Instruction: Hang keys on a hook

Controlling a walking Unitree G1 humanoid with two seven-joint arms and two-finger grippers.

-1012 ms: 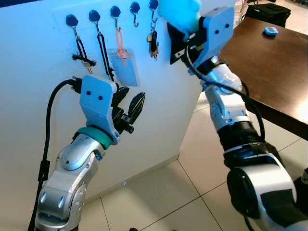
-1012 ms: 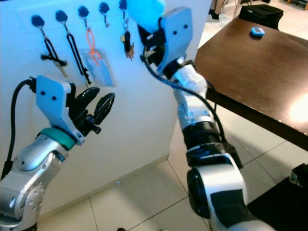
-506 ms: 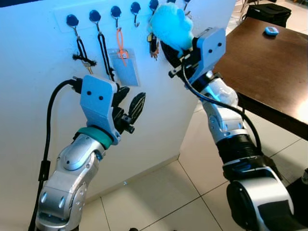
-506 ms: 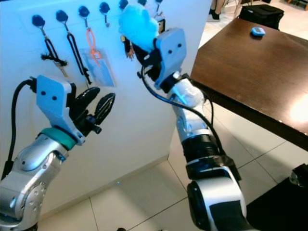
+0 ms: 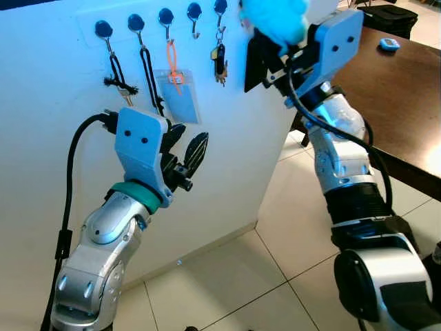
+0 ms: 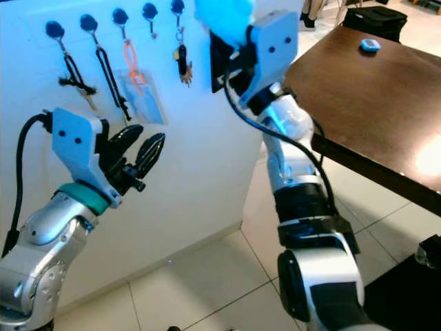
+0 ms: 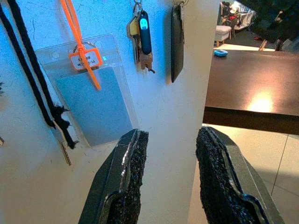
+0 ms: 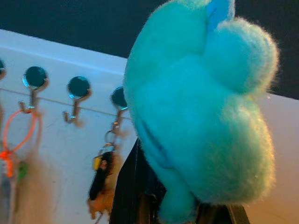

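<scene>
Keys with a fluffy turquoise plush keyring (image 5: 274,17) are clamped in the right gripper (image 5: 279,52), raised near the white wall's upper right corner, by the right end of the row of round blue hooks (image 5: 165,16). A dark key bunch (image 5: 219,61) already hangs on the fifth hook from the left. Lower down, the left gripper (image 5: 185,153) hovers below a clear badge holder with orange strap (image 5: 177,91), fingers apart and empty.

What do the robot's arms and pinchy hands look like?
Both arms are shiny silver with black joints. Each wrist wears a light blue plate with two dark dots and a black cable. The left gripper has two long black ribbed fingers and a teal ring behind.
</scene>
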